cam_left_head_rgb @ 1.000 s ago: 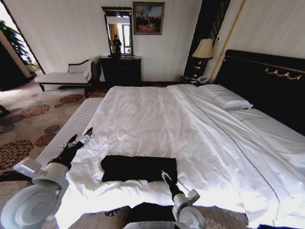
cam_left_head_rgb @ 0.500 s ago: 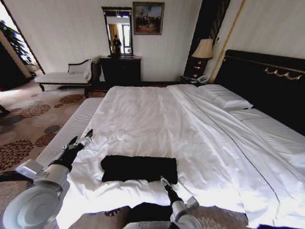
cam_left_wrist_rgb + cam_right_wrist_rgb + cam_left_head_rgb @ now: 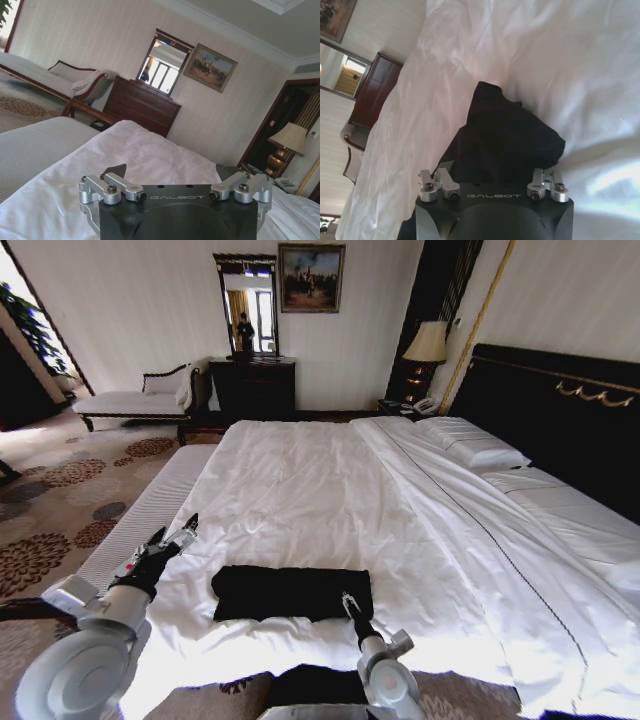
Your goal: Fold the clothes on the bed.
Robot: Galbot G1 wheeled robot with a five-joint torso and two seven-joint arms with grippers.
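Slightly shifted: both arms. T-shirt (image 3: pixel 292 592), folded on bed (image 3: pixel 330 490): soft, light, best gripped at edge. Left gripper (image 3: pixel 176 536) spread; right gripper (image 3: pixel 349 601) partly open, whether closing undetermined.

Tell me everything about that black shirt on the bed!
The black T-shirt looks like soft cloth, folded into a flat, wide rectangle. It lies on the white duvet near the foot edge of the bed. The right gripper is at its near right corner; the left gripper hovers apart, to its left.
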